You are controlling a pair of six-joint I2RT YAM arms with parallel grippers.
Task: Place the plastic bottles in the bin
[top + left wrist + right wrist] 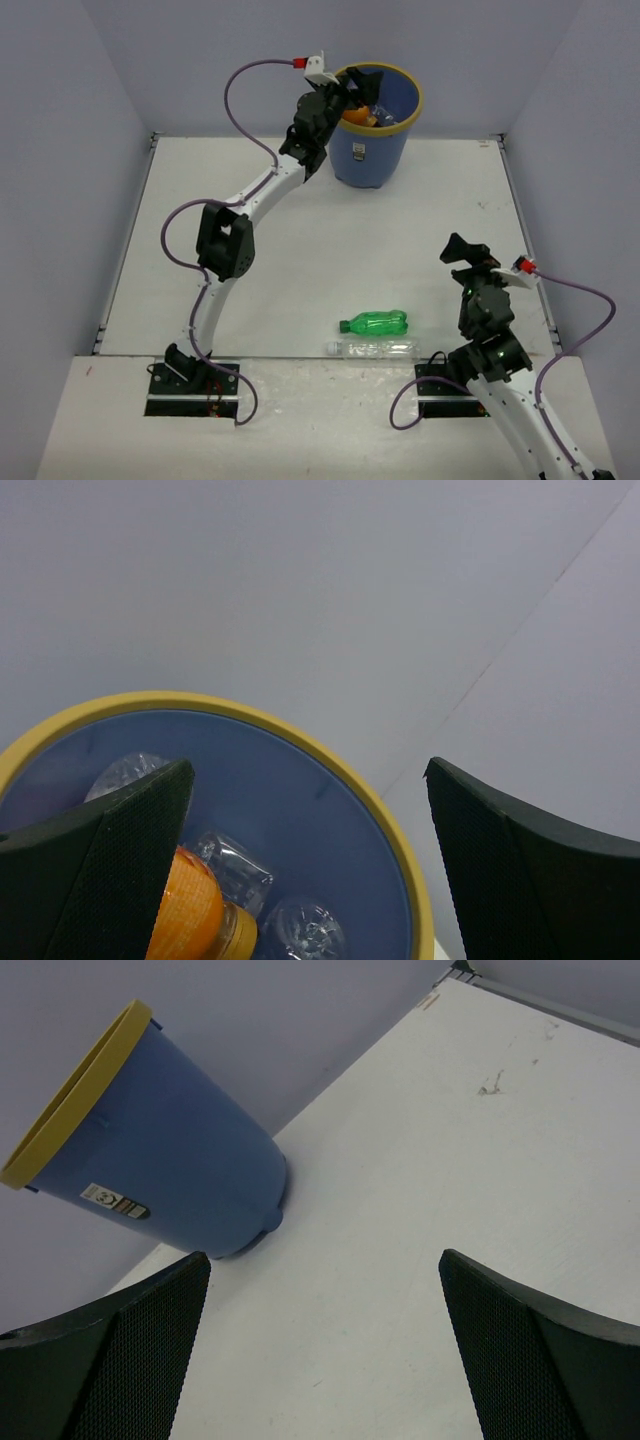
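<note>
White table; left claw spread wide, empty, over bin; right claw likewise, but over table.

Lab enclosure: blank walls, white table

Left arm: white links, black joint housings; purple cable looping off it, red connector at top centre; right arm, lower right, matching, green lights lit; left hand fingers black, mesh-textured.
</note>
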